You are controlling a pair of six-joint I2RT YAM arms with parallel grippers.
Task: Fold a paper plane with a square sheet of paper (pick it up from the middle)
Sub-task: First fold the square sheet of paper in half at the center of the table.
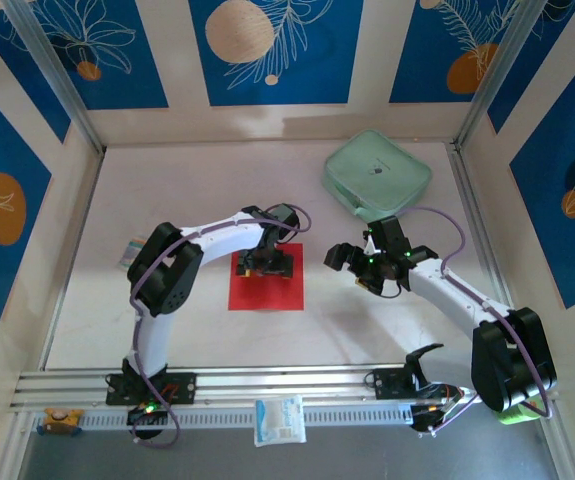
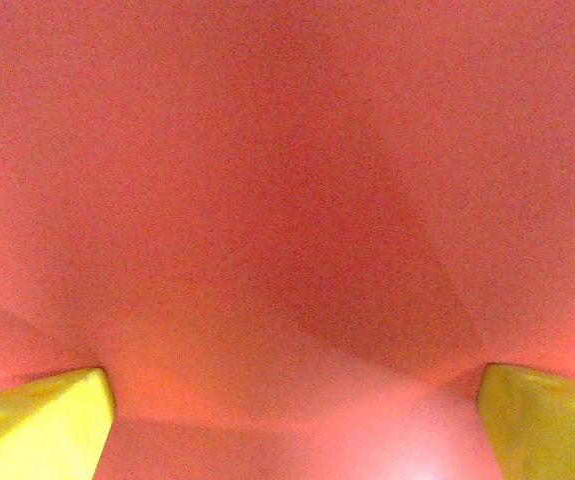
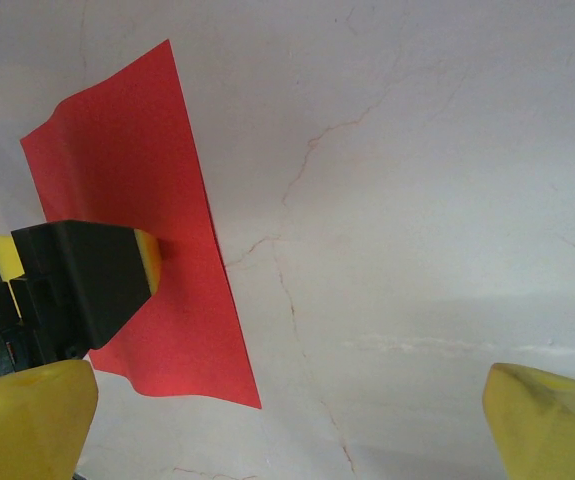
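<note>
Over the red sheet (image 1: 289,296), left claw (image 1: 267,266) spread wide.

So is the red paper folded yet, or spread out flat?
Spread out, not folded: the square sheet of paper lies as a full square on the table.

The square sheet of paper (image 1: 267,295) lies on the table (image 1: 197,180), a little left of its middle. The left gripper (image 1: 267,265) stands over the sheet's far half, low upon it. At three o'clock from the sheet, apart from it, the right gripper (image 1: 345,258) hangs over bare table. At one o'clock, behind the right gripper and toward the far right corner, lies the zip case (image 1: 377,175). At six o'clock, a packet (image 1: 279,420) rests on the near rail (image 1: 297,378) between the two arm bases.
</note>
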